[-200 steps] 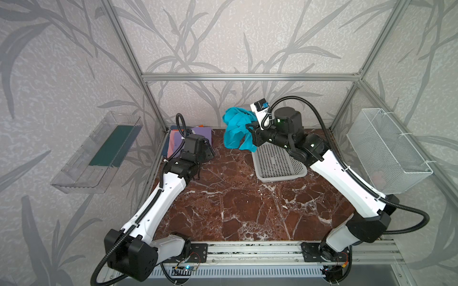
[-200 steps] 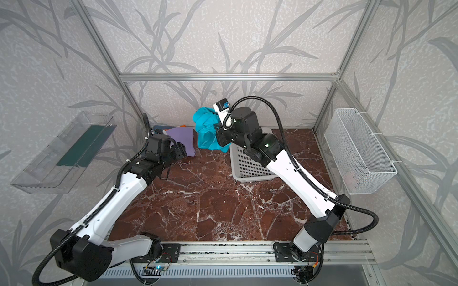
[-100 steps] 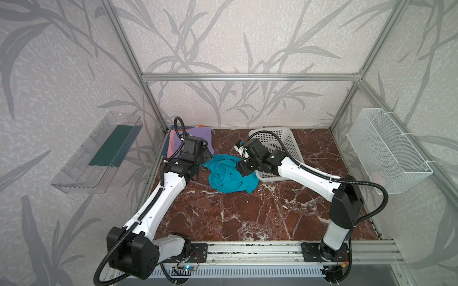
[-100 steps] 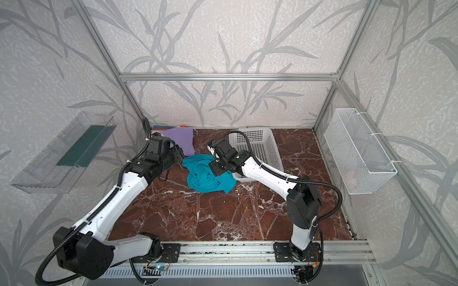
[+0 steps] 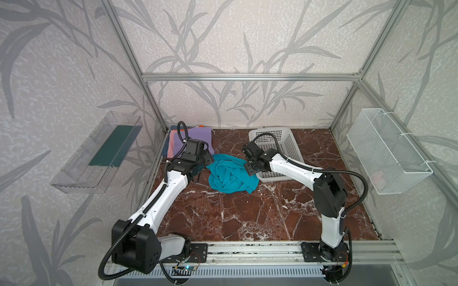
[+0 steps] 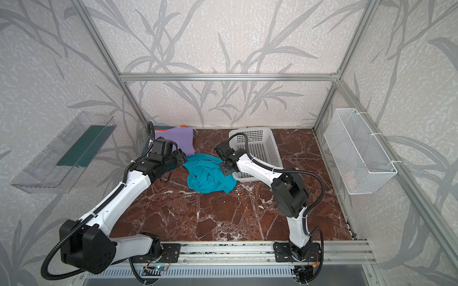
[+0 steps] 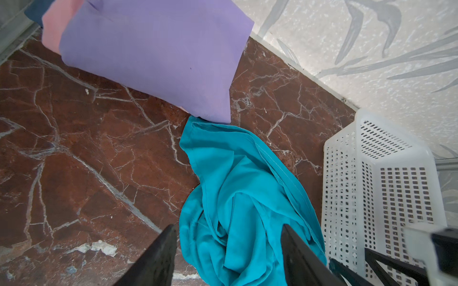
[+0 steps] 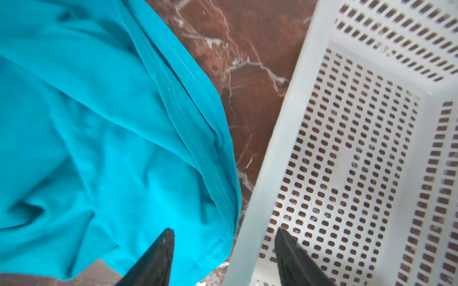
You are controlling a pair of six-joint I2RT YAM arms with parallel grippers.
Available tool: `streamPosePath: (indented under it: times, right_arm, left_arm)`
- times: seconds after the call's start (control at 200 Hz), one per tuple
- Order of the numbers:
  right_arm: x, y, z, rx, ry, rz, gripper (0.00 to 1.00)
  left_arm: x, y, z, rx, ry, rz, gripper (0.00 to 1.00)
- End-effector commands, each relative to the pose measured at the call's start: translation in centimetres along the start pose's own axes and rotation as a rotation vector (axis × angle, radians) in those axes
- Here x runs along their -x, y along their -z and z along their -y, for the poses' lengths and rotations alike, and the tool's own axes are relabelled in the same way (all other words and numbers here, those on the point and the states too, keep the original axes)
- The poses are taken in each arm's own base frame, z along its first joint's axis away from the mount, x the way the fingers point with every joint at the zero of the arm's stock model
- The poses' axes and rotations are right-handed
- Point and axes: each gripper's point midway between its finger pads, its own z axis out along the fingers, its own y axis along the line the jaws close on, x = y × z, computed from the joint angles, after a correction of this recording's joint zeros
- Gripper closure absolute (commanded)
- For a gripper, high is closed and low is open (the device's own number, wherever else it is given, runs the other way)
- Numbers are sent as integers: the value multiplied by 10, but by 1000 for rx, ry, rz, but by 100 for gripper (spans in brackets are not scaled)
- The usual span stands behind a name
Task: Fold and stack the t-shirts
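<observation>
A crumpled teal t-shirt [image 5: 230,175] [image 6: 208,175] lies on the marble floor between both arms. My left gripper [image 5: 207,161] [image 7: 229,247] is open, its fingers spread over the shirt's left side with nothing pinched. My right gripper [image 5: 248,169] [image 8: 224,247] is open too, one finger over the teal hem [image 8: 203,178], the other over the white basket [image 8: 280,138]. Folded t-shirts sit stacked in the back left corner, lilac [image 5: 198,135] [image 7: 153,54] on top and pink [image 7: 52,32] below.
The white perforated basket [image 5: 270,130] [image 6: 250,130] stands upright just right of the teal shirt, under my right forearm. A wire basket [image 5: 386,151] hangs on the right wall, a clear tray [image 5: 99,153] on the left wall.
My right gripper, which held the teal shirt up at the back, swung it down onto the floor and let go. The left arm barely moved.
</observation>
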Motion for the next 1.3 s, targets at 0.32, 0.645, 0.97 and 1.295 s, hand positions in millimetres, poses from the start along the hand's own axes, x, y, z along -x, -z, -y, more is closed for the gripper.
streamPosePath:
  times: [0.32, 0.645, 0.97, 1.295]
  right_arm:
    - [2, -27, 130, -162, -208, -65, 61]
    - [4, -37, 242, -214, -344, -31, 63]
    - [-5, -38, 298, -294, -492, -58, 67]
    - [-12, -19, 309, -364, -579, -45, 68]
  left_arm:
    - [-14, -5, -3, -11, 31, -49, 33]
    - [-18, -6, -4, -14, 34, -55, 34]
    - [-21, -8, -6, -7, 31, -64, 34]
    - [-27, -11, -2, -31, 23, -98, 34]
